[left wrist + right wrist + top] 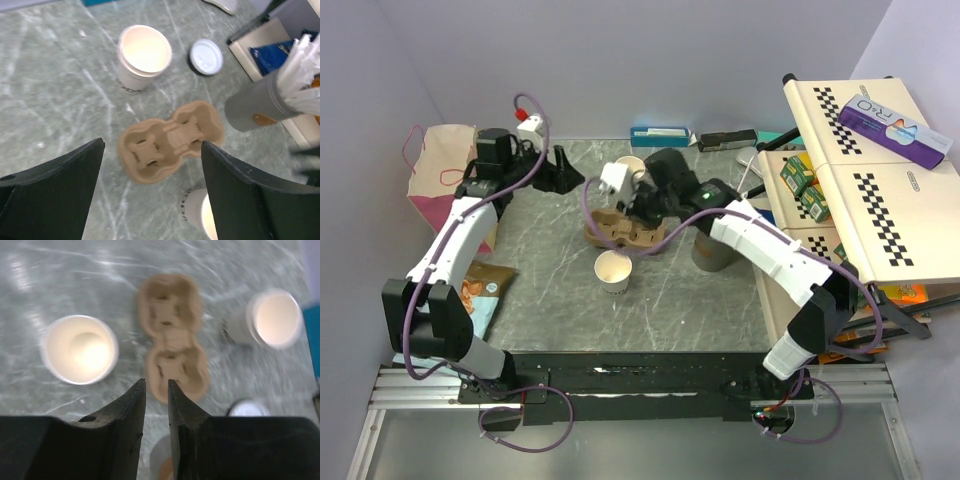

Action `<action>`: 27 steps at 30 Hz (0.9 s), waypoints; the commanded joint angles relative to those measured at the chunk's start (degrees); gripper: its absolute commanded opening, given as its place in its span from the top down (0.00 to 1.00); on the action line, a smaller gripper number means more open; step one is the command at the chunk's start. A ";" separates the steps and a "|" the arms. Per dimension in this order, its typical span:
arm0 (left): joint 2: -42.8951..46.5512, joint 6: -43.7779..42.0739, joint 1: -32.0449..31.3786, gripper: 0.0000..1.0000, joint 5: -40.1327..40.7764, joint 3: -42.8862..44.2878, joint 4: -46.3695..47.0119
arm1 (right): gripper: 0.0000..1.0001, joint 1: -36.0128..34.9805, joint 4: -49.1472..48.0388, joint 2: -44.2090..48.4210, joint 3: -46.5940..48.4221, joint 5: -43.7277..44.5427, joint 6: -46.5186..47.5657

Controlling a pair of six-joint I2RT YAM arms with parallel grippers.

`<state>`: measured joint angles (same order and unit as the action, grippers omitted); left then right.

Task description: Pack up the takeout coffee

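Note:
Two off-white paper cups stand on the grey marble table: one near the middle front, the other at the back, partly behind my right wrist. A round white lid lies beside the back cup. The brown cardboard two-cup tray lies between the cups with both wells empty. My left gripper hovers wide open left of the tray, holding nothing. My right gripper hangs above the tray's end, its jaws a narrow gap apart with nothing between them.
A grey cup of straws and stirrers stands right of the tray, under my right arm. A rack of boxes fills the right side. A pink paper bag stands at the far left, and a snack packet lies front left.

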<state>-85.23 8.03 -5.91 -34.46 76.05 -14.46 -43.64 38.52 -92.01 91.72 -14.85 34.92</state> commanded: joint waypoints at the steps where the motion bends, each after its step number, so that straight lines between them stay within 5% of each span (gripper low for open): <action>1: -0.99 1.11 -4.01 0.17 -1.22 1.99 1.54 | 0.69 5.58 -1.97 4.36 2.76 6.59 -9.52; 13: -2.84 0.41 -6.83 0.16 -2.11 4.89 1.01 | 0.75 7.16 16.93 23.34 -15.14 -5.19 6.65; 19: -3.98 0.58 -6.83 0.16 -2.72 5.51 0.75 | 0.72 7.60 14.57 26.35 -24.74 7.61 5.26; 27: -5.56 1.28 -6.92 0.16 -3.25 6.22 0.75 | 0.68 11.99 11.05 23.63 -24.57 13.26 3.75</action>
<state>-90.45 8.69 -12.78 -36.18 79.75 -14.55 -33.12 52.10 -67.90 65.71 -6.83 38.85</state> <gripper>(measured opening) 0.838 0.315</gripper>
